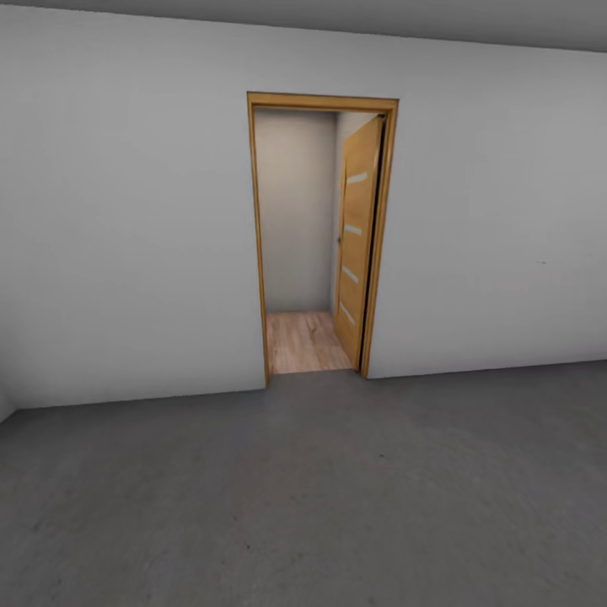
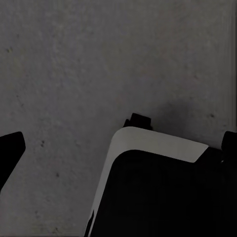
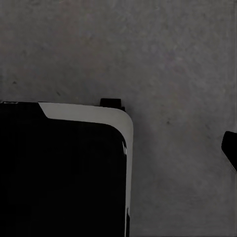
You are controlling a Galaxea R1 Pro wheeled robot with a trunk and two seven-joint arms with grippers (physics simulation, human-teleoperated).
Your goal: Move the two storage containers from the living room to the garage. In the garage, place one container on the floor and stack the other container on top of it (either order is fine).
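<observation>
The garage's white wall (image 1: 126,253) and matte, mottled dark grey floor (image 1: 303,506) spread widest; a wooden door (image 1: 358,236) stands open onto light planks (image 1: 303,341). Each wrist view looks down on that floor past the robot's black, white-edged base (image 2: 163,197) (dark finger tips (image 2: 10,148) at the borders); whether either hand is clenched, I cannot tell.
</observation>
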